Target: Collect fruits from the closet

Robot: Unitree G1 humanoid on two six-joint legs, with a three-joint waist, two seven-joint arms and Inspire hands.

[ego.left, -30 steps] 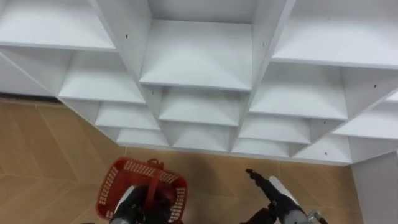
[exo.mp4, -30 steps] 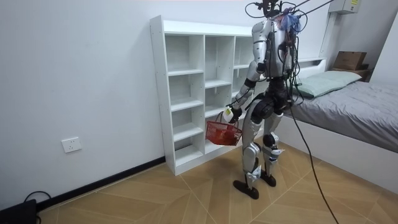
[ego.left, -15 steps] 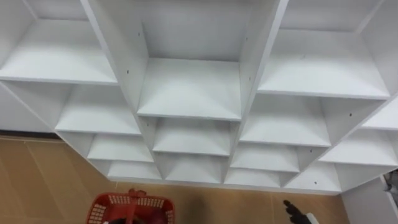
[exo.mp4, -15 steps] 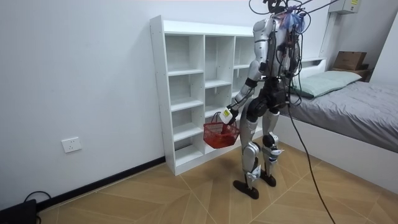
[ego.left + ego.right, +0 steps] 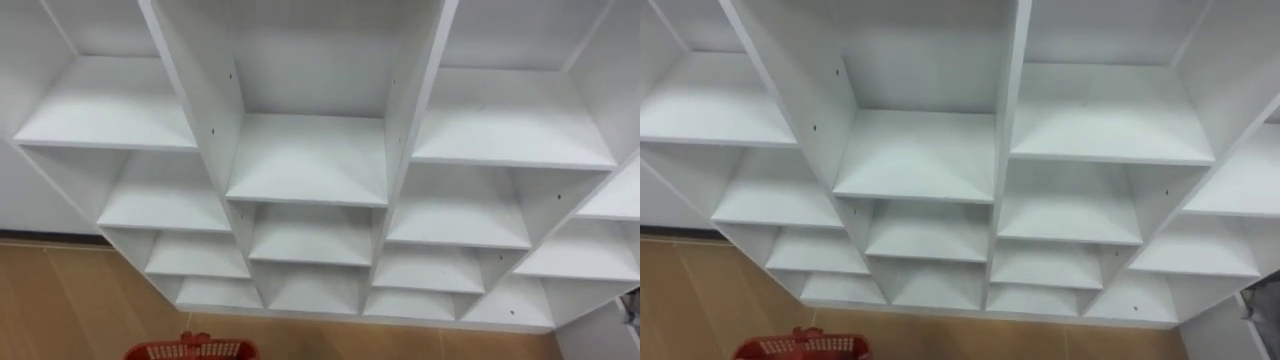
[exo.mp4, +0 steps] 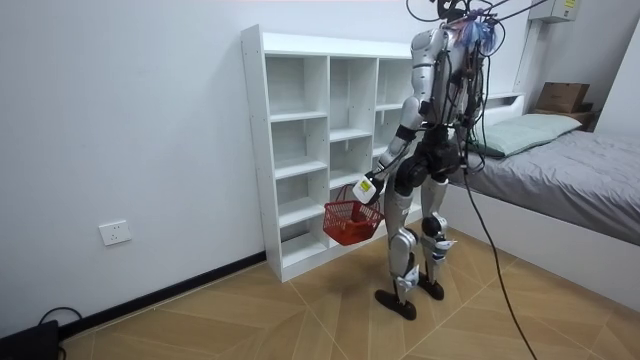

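Note:
I stand close in front of the white closet [image 5: 305, 160], an open shelf unit of four columns with several compartments each. A red plastic basket [image 6: 347, 222] hangs at knee height between me and the closet in the room view. My left hand [image 6: 366, 187] is curled round its handle. In the eye views the basket's rim [image 5: 190, 350] shows at the bottom edge, left of centre.
A bed [image 6: 570, 170] with grey bedding stands behind me at the room view's right, with a cardboard box [image 6: 562, 97] at its head. The wooden floor [image 6: 250, 320] runs open to the room view's left, and a wall socket [image 6: 115, 233] sits low on the wall.
The eye view has lifted up the shelves, so the basket slid to the bottom edge and the right hand left the picture. In the room view the basket shifted a little left and down.

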